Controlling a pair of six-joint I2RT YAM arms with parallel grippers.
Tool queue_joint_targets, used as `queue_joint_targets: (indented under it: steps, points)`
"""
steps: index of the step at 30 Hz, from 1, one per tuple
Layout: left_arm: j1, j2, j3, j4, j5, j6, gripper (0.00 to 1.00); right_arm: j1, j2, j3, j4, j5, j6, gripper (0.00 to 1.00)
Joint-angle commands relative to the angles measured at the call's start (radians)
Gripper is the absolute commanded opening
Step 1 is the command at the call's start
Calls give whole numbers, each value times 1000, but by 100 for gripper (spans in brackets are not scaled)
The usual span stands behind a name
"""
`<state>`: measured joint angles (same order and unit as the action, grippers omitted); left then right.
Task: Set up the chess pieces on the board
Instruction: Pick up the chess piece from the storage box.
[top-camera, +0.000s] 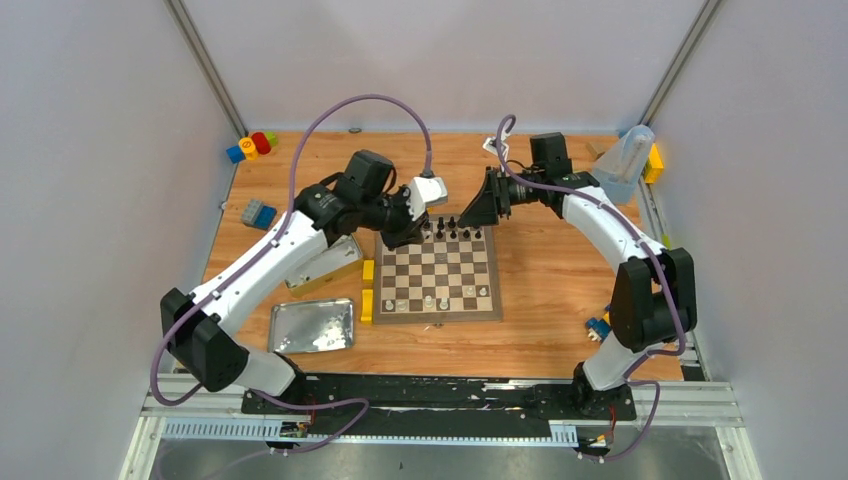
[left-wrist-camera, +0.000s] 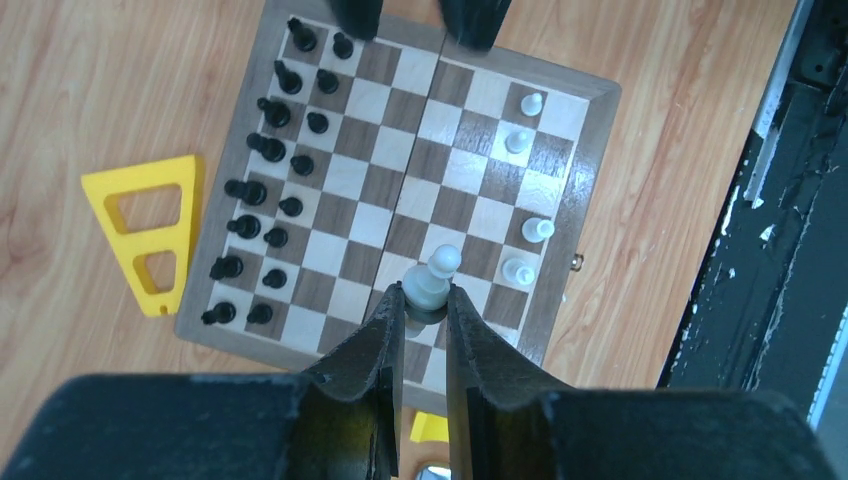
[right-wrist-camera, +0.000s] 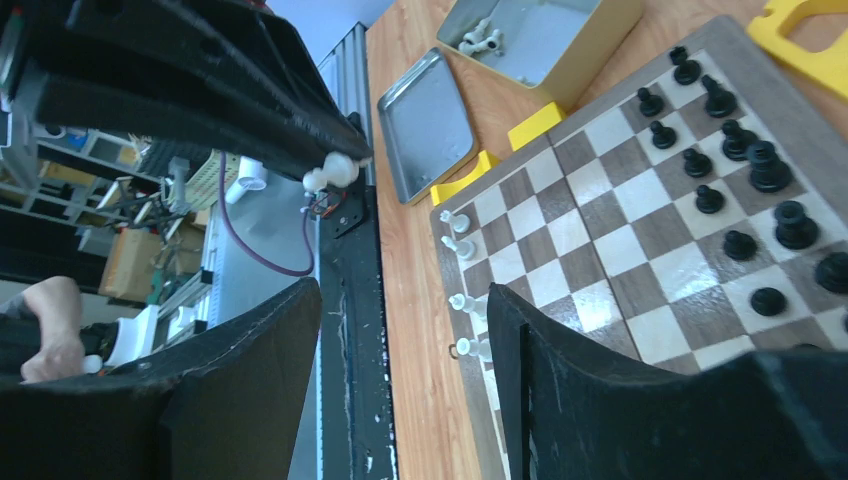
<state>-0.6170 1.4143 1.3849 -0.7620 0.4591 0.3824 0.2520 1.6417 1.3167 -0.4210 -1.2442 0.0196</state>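
White arms (top-camera: 262, 262), black joints (top-camera: 212, 345), purple cables (top-camera: 372, 98).

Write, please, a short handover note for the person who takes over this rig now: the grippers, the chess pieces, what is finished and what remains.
Left gripper: shut on a white piece, held over the board.
Right gripper: open and empty, near the board's far right corner.
Done: the black pieces stand in two full rows on the far side. Four white pieces stand on the near edge row.
Left: set down the held piece, then the other white ones. Some loose white pieces lie in the open tin left of the board.
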Motion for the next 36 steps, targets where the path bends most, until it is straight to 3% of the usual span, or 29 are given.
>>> queue_joint_targets:
  steps: [1, 9, 14, 22, 36]
  points:
    - [-69, 39, 48, 57, -38, -35, 20, 39, 28, 45, 58, -83, 47, 63]
    - [-122, 111, 79, 68, -125, -51, 19, 99, 37, 29, 57, -60, 33, 61]
    - [-140, 126, 88, 66, -161, -56, 19, 117, 63, 29, 54, -31, 36, 51]
    - [-155, 143, 105, 55, -184, -58, 19, 150, 93, 34, 37, 48, 32, 44]
    - [-164, 152, 97, 46, -185, -50, 19, 153, 115, 58, 30, 43, 38, 24]
